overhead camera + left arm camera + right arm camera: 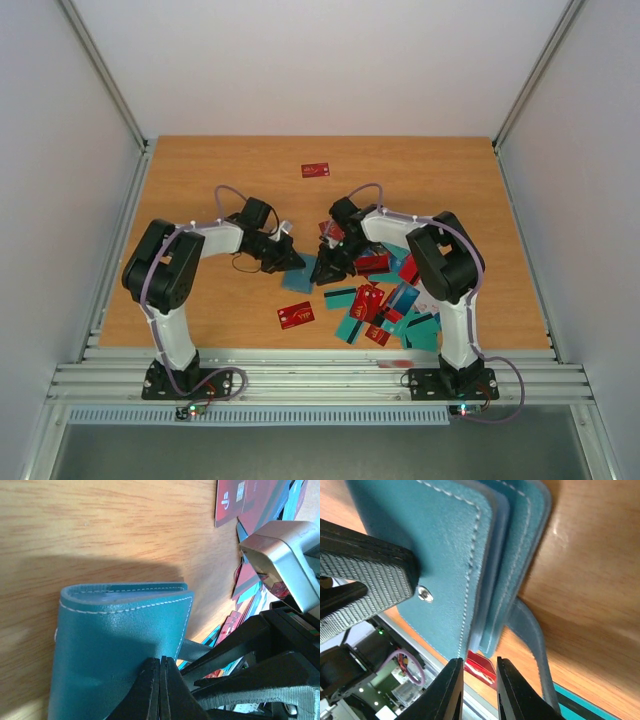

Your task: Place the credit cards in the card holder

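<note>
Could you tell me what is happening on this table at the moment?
The left tool is shut and empty over the teal wallet near the middle of the table. The right tool sits at the wallet's open edge, jaws slightly apart, gripping nothing that I can see. Most cards lie in a heap further right, and none is visibly in the wallet yet.

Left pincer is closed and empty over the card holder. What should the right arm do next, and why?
Probably nudge the right pincer forward onto the outer cover edge of the card holder and close, to peel it open. The holder is folded shut under the left pincer's closed, empty tips, and the right pincer is slightly open, empty, just off that edge.
</note>
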Robot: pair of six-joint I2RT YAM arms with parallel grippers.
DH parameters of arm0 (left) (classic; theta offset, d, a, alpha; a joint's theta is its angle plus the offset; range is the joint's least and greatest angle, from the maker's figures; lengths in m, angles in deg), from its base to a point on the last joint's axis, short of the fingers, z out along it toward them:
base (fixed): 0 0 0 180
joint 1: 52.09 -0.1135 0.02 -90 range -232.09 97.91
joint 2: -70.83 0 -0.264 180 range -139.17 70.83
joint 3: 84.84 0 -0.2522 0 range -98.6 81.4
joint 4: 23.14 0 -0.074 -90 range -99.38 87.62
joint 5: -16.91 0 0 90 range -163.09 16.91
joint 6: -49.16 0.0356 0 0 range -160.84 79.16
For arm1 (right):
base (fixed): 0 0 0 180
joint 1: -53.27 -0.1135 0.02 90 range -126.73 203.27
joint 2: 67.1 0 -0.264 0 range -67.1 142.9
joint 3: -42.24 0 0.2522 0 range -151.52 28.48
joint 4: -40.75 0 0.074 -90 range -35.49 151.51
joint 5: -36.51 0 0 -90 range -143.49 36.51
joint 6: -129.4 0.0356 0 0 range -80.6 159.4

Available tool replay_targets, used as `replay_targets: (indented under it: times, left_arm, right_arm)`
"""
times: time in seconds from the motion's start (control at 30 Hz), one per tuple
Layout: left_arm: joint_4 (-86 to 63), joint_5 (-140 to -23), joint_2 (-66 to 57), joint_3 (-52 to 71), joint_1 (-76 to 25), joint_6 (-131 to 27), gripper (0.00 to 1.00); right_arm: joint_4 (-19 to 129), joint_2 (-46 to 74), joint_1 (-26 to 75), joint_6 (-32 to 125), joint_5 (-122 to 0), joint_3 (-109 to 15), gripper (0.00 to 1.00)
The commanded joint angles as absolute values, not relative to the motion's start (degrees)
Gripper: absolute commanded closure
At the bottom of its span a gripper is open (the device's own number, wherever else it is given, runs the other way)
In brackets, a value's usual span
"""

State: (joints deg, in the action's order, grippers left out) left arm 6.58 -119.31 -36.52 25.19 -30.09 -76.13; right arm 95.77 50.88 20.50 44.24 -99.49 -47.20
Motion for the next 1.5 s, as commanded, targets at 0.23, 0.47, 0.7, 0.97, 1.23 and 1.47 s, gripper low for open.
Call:
replay_targets:
  times: [0.23, 0.47, 0.7, 0.97, 1.23, 1.47]
  left_arm:
    - [8.61, -114.82, -38.41, 24.38, -29.12, -74.75, 1.0]
    - [9.24, -113.96, -38.6, 23.56, -28.27, -74.91, 1.0]
    - [10.15, -115.11, -37.5, 22.12, -28.27, -75.18, 0.94]
    - [17.7, -115.19, -32.06, 18.77, -28.27, -72.05, 0.66]
    - [29.05, -108.32, -29.99, 15.57, -28.36, -61.79, 0.63]
    - [32.31, -104.03, -32.14, 16.34, -28.34, -54.99, 0.56]
  right_arm:
    - [86.4, 51.93, 20.74, 50.12, -106.14, -47.63, 0.81]
    - [86.48, 54.04, 20.68, 50.36, -105.79, -48.67, 0.84]
    - [89.87, 57.58, 21.39, 48.66, -102.3, -48.45, 0.88]
    - [91.33, 59.15, 21.98, 48.27, -100.09, -46.74, 0.89]
    - [92.21, 59.33, 22.03, 47.2, -99.49, -46.2, 0.89]
    - [94.63, 59.22, 22.1, 45.44, -99.15, -48.07, 0.89]
